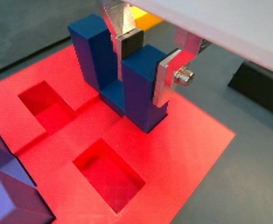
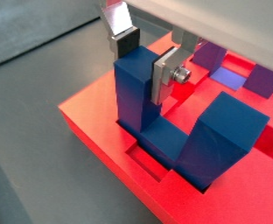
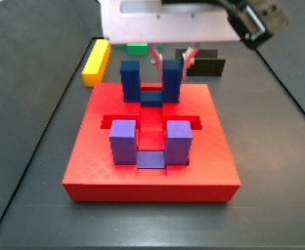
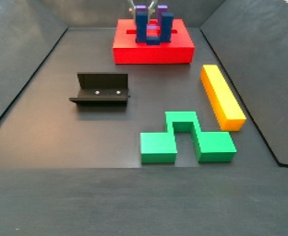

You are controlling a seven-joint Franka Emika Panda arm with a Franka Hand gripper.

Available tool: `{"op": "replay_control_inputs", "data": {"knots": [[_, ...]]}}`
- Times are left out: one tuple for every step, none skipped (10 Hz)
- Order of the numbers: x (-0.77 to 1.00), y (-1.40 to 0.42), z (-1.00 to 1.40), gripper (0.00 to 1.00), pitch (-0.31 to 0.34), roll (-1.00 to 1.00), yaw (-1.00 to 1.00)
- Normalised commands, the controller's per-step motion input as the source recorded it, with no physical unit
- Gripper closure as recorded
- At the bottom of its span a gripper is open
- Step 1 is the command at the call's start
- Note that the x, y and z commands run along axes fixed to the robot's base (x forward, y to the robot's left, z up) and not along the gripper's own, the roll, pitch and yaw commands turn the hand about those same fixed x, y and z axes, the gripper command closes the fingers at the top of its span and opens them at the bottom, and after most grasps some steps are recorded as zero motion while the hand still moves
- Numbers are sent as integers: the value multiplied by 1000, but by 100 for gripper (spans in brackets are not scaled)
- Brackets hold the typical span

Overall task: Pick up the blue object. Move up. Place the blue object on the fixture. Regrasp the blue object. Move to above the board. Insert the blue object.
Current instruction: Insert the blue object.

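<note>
A dark grey table floor [image 4: 60,129] with low dark walls around it fills a side view. The red board [image 3: 150,146] lies flat in the centre of a side view, and at the top centre of the other side view.

The blue block [image 3: 152,83] stands on the far part of the board, in the upper middle of a side view, with its two prongs pointing straight up and its base down in a recess. Its long axis runs across the board's width. In both wrist views one prong rises between the fingers.

The gripper [image 1: 150,54] hangs directly over the block, its silver fingers [image 2: 164,75] clamped on one blue prong.

A purple block [image 3: 150,142] stands nearer on the board, prongs up as well.

Off the board, a side view shows the black fixture [image 4: 100,90] at mid left, a yellow bar [image 4: 222,95] at right, and a green block [image 4: 186,136] at lower centre.
</note>
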Motion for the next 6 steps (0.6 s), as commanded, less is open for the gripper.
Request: {"op": "replay_control_inputs", "data": {"knots": [[811,0,-551,100,0,0,0],[774,9,-574,100,0,0,0],[629,0,-571,100,0,0,-29],[363,0,-406,100,0,60,-66],[371,0,-337,100,13,64,-169],[0,0,0,100,0,0,0]]}}
